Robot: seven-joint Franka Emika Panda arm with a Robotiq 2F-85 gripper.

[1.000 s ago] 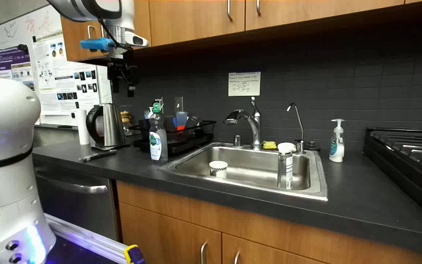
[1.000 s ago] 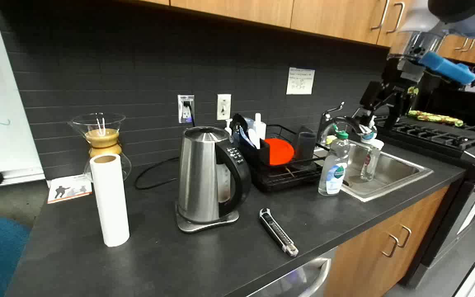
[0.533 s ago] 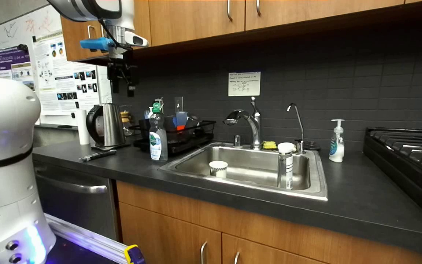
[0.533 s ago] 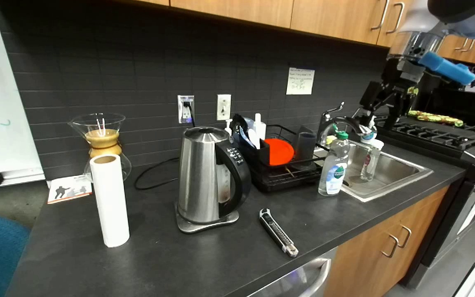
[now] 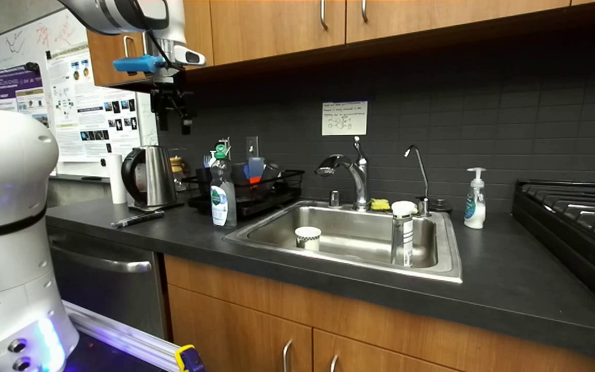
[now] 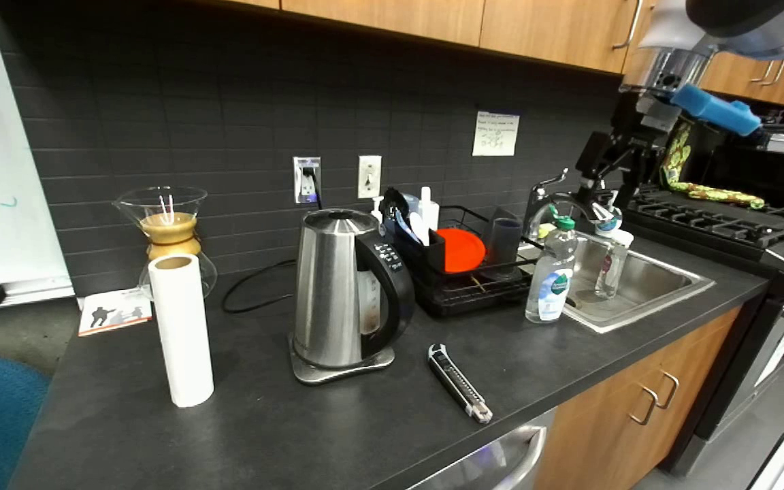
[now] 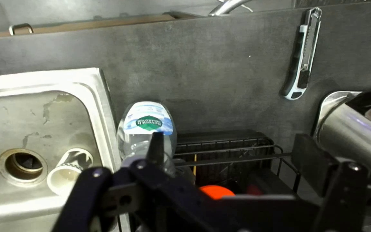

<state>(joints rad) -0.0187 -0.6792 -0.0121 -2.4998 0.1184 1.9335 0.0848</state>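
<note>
1. Since the earlier frame, the gripper (image 6: 606, 194) is shifted a little leftward in an exterior view; the items on the countertop (image 6: 263, 422) are left unmoved.
2. Its fingers (image 7: 314, 164) are spread wide, with nothing seen gripped between them; the step in hand is judged to be positioning above the countertop, ahead of any contact.
3. Nearest, the clear dish-soap bottle (image 7: 148, 119) is stood upright between the dish-drying rack (image 6: 450, 299) and the sink (image 7: 98, 112); it is partly covered by a finger in the wrist view, yet a gap is shown in an exterior view.
4. Just beside it, the rack's red plate (image 6: 461, 250) is seen between the fingers in the wrist view; for any grasp, alignment over the chosen object and then lowering are judged to be called for, with the rack avoided.
5. Farther off, a checker-rimmed cup (image 5: 308, 242) and a white-capped bottle (image 5: 402, 243) are held in the sink, and a utility knife (image 6: 460, 384) is laid near the stainless-steel electric kettle (image 6: 331, 299).
6. Farthest, a pump soap bottle (image 5: 475, 209) is placed between the sink and the gas stove (image 5: 566, 222).
</note>
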